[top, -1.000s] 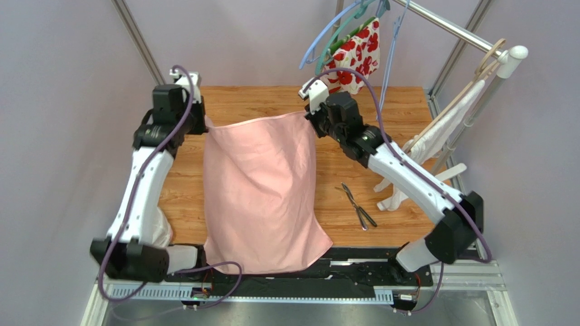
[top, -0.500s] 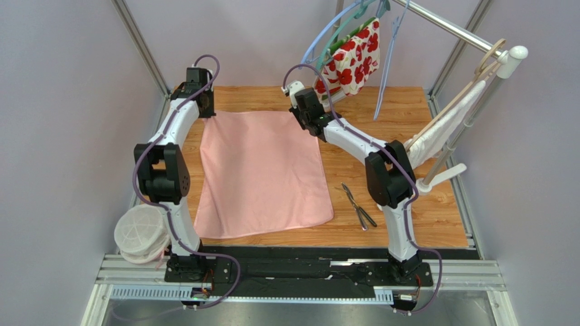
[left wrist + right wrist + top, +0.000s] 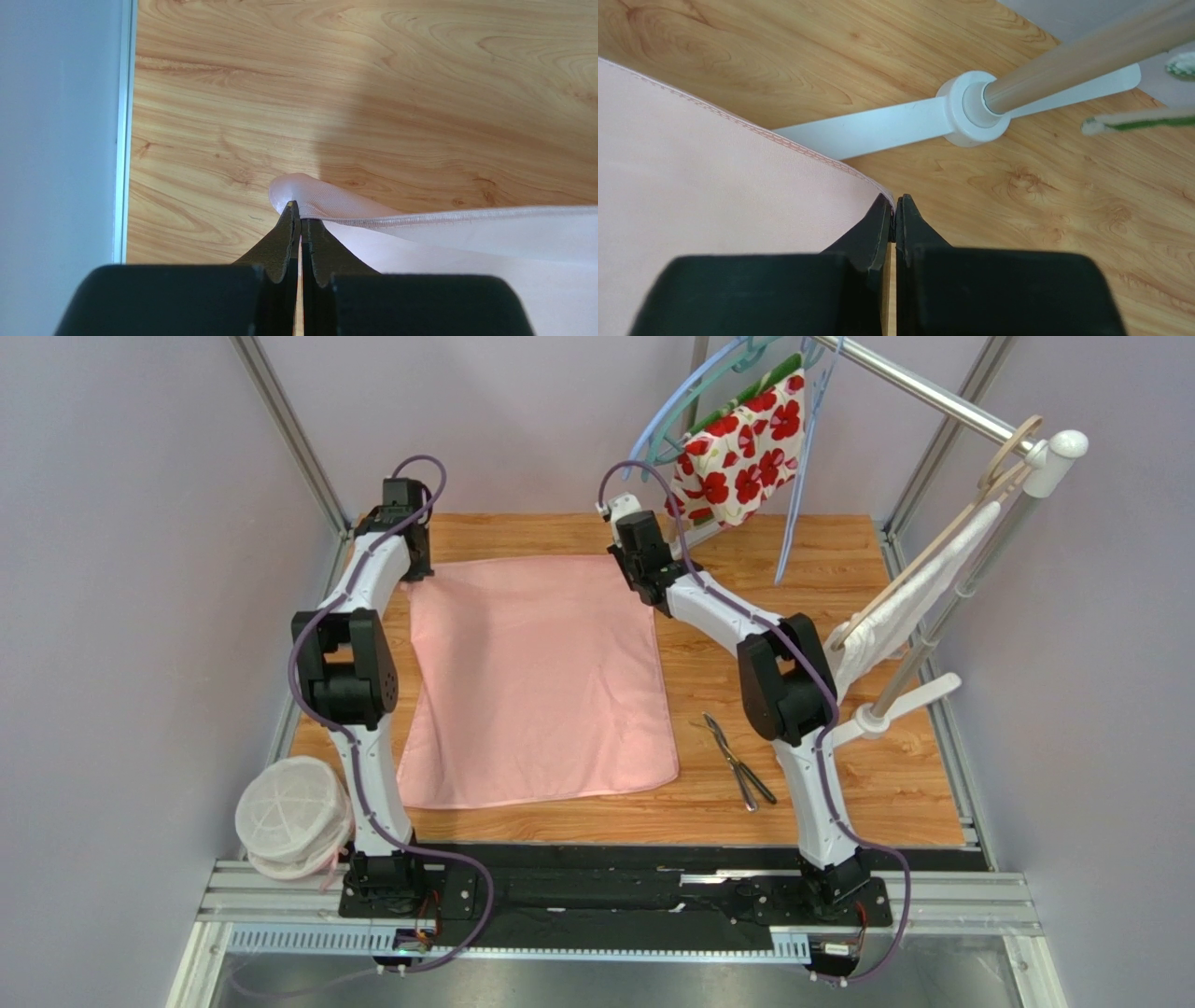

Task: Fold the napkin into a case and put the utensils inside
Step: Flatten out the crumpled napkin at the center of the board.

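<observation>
Plain light-pink napkin (image 3: 540, 679) laid flat at frame centre, upper corners pinched by left gripper (image 3: 300, 224) and right gripper (image 3: 893, 210)

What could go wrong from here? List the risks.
1. The left tool and right tool each pinch only a far corner tip of the napkin; the cloth could slip out.
2. The right tool sits near the white rack foot and may knock it.
3. The utensils lie close to the napkin's right edge; folding may sweep them.
</observation>
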{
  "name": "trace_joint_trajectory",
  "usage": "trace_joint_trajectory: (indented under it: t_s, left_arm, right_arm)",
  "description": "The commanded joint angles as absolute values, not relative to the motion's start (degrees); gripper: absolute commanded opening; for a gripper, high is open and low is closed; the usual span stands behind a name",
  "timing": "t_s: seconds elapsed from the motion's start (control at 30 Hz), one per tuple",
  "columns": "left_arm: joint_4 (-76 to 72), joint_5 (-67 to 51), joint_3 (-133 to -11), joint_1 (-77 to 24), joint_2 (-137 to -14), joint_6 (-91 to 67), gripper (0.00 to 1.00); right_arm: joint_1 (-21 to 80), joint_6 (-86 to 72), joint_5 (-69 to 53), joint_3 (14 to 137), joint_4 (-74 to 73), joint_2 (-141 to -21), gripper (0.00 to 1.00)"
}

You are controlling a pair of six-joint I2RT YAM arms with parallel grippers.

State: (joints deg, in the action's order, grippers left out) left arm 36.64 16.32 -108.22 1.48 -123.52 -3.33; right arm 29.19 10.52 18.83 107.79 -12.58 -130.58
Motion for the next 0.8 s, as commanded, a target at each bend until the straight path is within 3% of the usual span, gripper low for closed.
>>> trace_joint_trajectory:
  t_s: [0.0, 0.23, 0.3, 0.33, 0.43, 0.5, 0.6, 0.67, 0.7, 0.73, 0.77]
  left_arm:
    - [35.9, 16.4, -112.8, 1.8, -123.1, -0.5, 0.0]
    - [35.9, 12.1, -117.4, 1.7, -124.5, -1.6, 0.0]
    - [38.0, 12.8, -120.0, 1.7, -125.5, -3.0, 0.05]
    - [38.8, 13.7, -121.1, 1.7, -126.0, -4.3, 0.2]
    - [44.5, 20.2, -125.3, 1.9, -126.2, -8.7, 0.48]
    - [47.1, 22.0, -125.1, 2.1, -122.8, -10.5, 0.59]
    - [50.4, 18.2, -118.9, 2.6, -114.5, -15.9, 0.6]
    - [47.7, 12.6, -110.5, 2.6, -105.7, -20.9, 0.55]
    - [45.5, 5.3, -100.1, 2.6, -102.9, -22.0, 0.51]
    - [42.0, 3.1, -95.1, 2.6, -100.4, -25.6, 0.37]
    - [40.0, 0.6, -86.0, 2.6, -96.2, -27.0, 0.34]
  right_arm:
    - [29.2, 10.1, 24.3, 113.0, -10.5, -132.6, 0.0]
    - [29.0, 8.4, 32.5, 112.5, -11.2, -132.2, 0.0]
    - [28.9, 8.0, 33.5, 111.5, -11.1, -132.0, 0.0]
    - [28.9, 7.8, 33.7, 111.5, -11.2, -132.1, 0.0]
    - [28.9, 7.6, 33.1, 112.7, -12.1, -133.4, 0.0]
    - [28.8, 7.6, 33.3, 114.9, -13.6, -134.6, 0.0]
    - [28.9, 7.0, 34.3, 118.4, -17.5, -136.7, 0.09]
    - [28.9, 6.2, 35.3, 122.1, -20.2, -137.6, 0.26]
    - [28.9, 5.2, 35.2, 122.2, -21.7, -137.7, 0.34]
    - [29.0, 4.8, 34.8, 121.5, -22.3, -136.9, 0.48]
    - [29.2, 4.3, 34.5, 120.3, -22.6, -136.1, 0.52]
